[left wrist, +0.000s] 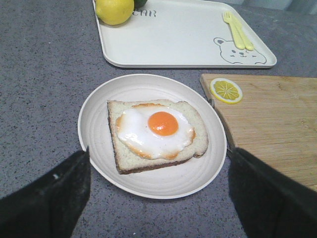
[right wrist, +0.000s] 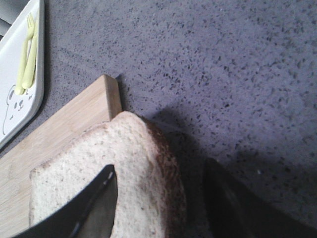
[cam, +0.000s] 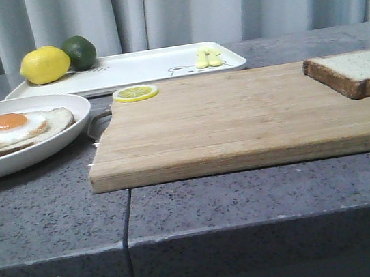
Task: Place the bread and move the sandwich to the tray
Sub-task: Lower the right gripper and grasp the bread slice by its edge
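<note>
The sandwich (cam: 11,127), bread topped with a fried egg, lies on a round white plate (cam: 78,102) at the left. In the left wrist view my left gripper (left wrist: 159,153) is open, its fingers apart at the near rim of the plate (left wrist: 163,181), clear of the sandwich (left wrist: 156,129). The bread (cam: 361,65) lies at the right end of the wooden cutting board (cam: 237,117). My right gripper (right wrist: 159,166) is open astride its crust edge, one finger over the bread (right wrist: 74,163), the other beyond it. The white tray (cam: 140,65) lies behind the board.
On the tray (left wrist: 183,39) sit a lemon (cam: 45,65), an avocado (cam: 80,51) and a yellow fork (cam: 208,57). A lemon slice (cam: 135,92) lies on the board's far left corner. A seam runs across the grey counter near its front edge.
</note>
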You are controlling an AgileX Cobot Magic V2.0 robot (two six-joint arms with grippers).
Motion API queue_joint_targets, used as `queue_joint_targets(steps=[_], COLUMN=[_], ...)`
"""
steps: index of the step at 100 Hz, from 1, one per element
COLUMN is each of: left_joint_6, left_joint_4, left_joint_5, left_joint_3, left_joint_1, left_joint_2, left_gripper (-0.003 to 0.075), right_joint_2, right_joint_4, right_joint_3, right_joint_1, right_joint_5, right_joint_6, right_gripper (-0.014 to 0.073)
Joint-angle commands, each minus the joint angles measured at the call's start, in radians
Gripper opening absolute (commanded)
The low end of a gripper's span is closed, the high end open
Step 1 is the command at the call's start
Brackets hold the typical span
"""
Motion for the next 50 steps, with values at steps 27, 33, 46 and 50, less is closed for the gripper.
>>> queue_joint_targets(steps=[27, 33, 46, 50], left_joint_6=[-0.007, -0.007, -0.007, -0.007], left_joint_4=[-0.029, -0.029, -0.029, -0.029], left_joint_5=[-0.058, -0.058, -0.058, -0.058], left_joint_3=[-0.033, -0.033, -0.033, -0.033], left_joint_1=[-0.001, -0.001, -0.001, -0.001], left_joint_2=[0.012, 0.012, 0.012, 0.012], left_gripper=[0.0537, 0.0537, 0.0537, 0.0537], right_joint_2=[0.007, 0.014, 0.034, 0.04], right_joint_4=[0.053, 0.054, 0.062, 0.065], right_joint_3=[-0.03, -0.03, -0.03, -0.03], right_joint_1=[-0.009, -0.009, -0.009, -0.009], right_joint_5=[0.065, 0.07, 0.098, 0.108], right_joint_6=[-0.019, -0.019, -0.02, -0.02], right_gripper=[0.0407, 0.0407, 0.0407, 0.0407])
